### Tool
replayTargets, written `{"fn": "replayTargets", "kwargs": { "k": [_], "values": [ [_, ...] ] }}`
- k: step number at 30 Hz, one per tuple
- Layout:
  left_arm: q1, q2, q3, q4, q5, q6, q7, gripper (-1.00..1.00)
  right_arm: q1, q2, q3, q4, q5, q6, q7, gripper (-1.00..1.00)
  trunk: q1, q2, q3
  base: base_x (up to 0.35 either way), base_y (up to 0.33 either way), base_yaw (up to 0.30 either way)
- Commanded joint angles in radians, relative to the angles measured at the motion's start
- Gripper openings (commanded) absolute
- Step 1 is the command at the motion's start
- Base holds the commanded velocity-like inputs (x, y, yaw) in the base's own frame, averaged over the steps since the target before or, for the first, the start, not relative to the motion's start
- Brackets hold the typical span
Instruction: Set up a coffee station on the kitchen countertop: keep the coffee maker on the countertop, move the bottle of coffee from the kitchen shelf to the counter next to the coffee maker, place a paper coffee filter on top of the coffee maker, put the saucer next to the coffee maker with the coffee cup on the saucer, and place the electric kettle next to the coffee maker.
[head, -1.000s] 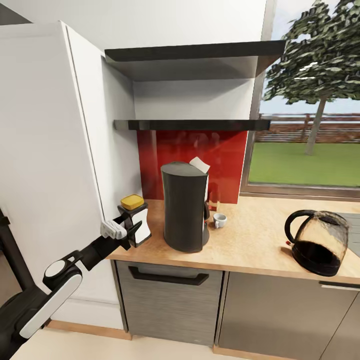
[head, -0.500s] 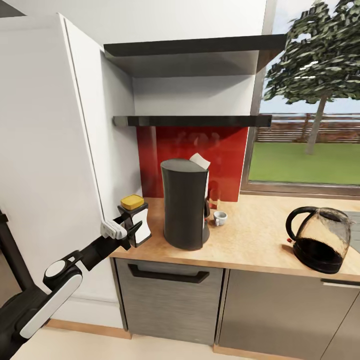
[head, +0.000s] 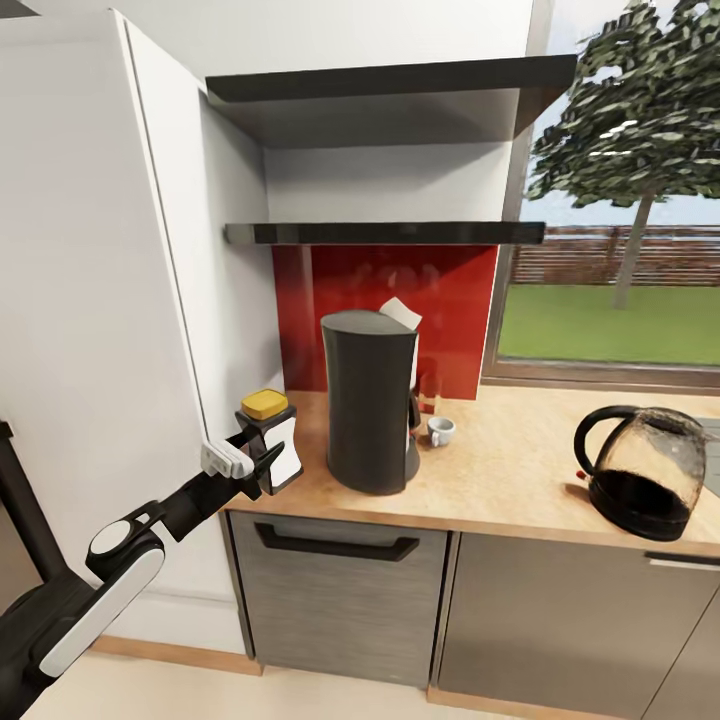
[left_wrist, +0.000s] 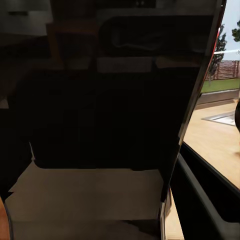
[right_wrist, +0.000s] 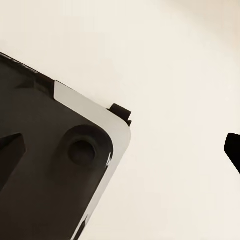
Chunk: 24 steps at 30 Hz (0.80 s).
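Note:
The tall dark coffee maker (head: 370, 405) stands on the tan kitchen countertop (head: 500, 485). A white paper coffee filter (head: 400, 313) pokes up at its top far side. My left gripper (head: 256, 457) is shut on the bottle of coffee (head: 275, 445), which has a golden cap and is tilted, at the counter's left front corner beside the coffee maker. The bottle's dark side (left_wrist: 100, 110) looms close in the left wrist view. A small white coffee cup (head: 439, 431) sits behind the machine on the right; I cannot make out the saucer. The glass electric kettle (head: 645, 470) stands far right. My right gripper (right_wrist: 124, 142) hangs open over the floor.
The black kitchen shelf (head: 385, 233) hangs bare above a red backsplash (head: 450, 300). A tall white cabinet (head: 100, 300) borders the counter's left end. A window (head: 620, 200) lies to the right. The robot's own base (right_wrist: 50, 165) is under the right gripper.
The whole picture has shifted a little, so the camera moved. My left gripper still holds the bottle at the same spot beside the coffee maker.

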Motion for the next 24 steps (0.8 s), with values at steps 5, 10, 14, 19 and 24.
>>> {"fn": "replayTargets", "kwargs": {
  "k": [5, 10, 14, 19, 24],
  "values": [
    [-0.001, 0.001, -0.002, 0.000, 0.010, 0.000, -0.002, -1.00, -0.001, 0.000, -0.009, 0.000, 0.009, -0.003, 0.004, 1.00, 0.019, -0.036, -0.017, 0.000, 0.000, 0.000],
    [-0.001, 0.001, -0.001, 0.000, 0.010, 0.000, -0.003, -1.00, -0.001, 0.000, -0.008, 0.000, 0.009, -0.003, 0.004, 1.00, 0.019, -0.036, -0.017, 0.000, 0.000, 0.000],
    [-0.001, 0.001, 0.000, 0.000, 0.010, 0.000, -0.003, -1.00, -0.001, 0.001, -0.008, 0.000, 0.010, -0.003, 0.004, 1.00, 0.019, -0.036, -0.017, 0.000, 0.000, 0.000],
    [-0.001, 0.001, 0.000, 0.004, 0.010, 0.000, -0.002, -1.00, -0.001, 0.002, -0.007, 0.000, 0.010, -0.003, 0.004, 1.00, 0.019, -0.036, -0.017, 0.002, 0.000, 0.000],
    [-0.001, 0.001, -0.001, 0.005, 0.009, 0.000, 0.000, -1.00, -0.001, 0.002, -0.007, 0.000, 0.010, -0.003, 0.004, 1.00, 0.019, -0.036, -0.017, 0.136, 0.000, 0.000]
  ]
}}
